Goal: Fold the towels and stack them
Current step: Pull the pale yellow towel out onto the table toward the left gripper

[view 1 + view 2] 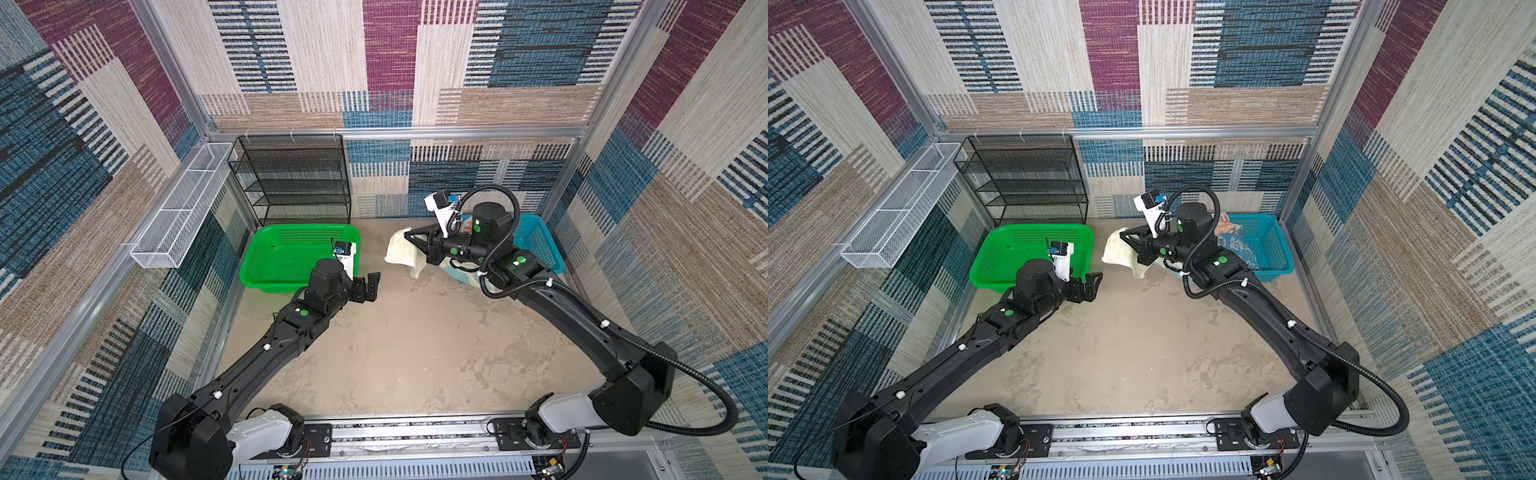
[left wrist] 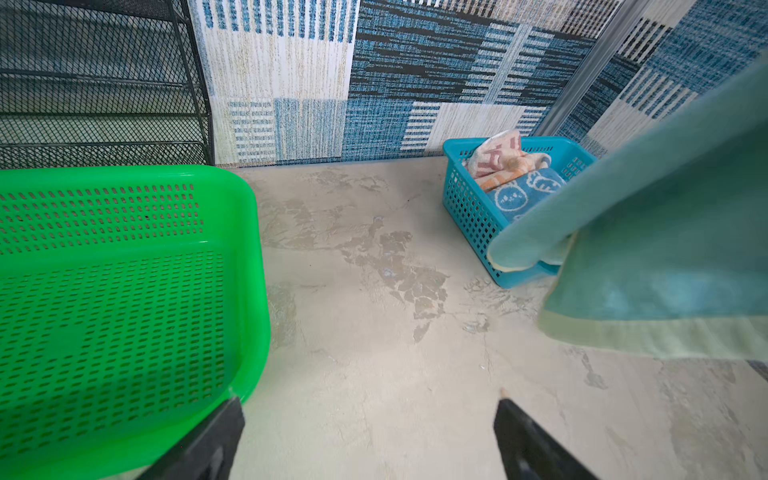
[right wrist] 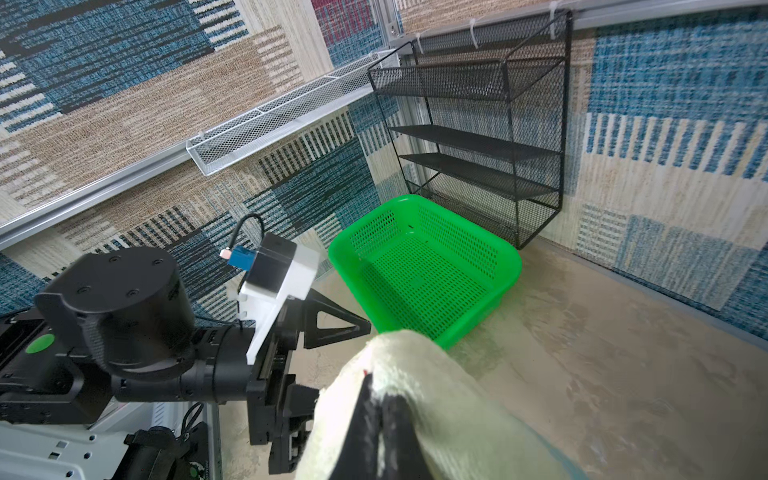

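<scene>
Left tool (image 1: 371,286) jaws spread wide, right tool (image 1: 409,237) held higher, pinched shut, both arms reaching forward.

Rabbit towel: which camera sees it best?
Left wrist view: the rabbit towel lies in the blue basket, bunny faces clear. A top view shows its lettering behind the right arm; right wrist view misses it.

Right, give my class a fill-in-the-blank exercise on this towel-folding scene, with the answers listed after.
1. The aqua-and-cream towel hangs from the right gripper, whose jaws are ____.
2. The left gripper, holding nothing, has its jaws ____.
3. The rabbit towel lies in the blue basket, while the green basket is ____.
Missing words: shut; open; empty.
</scene>
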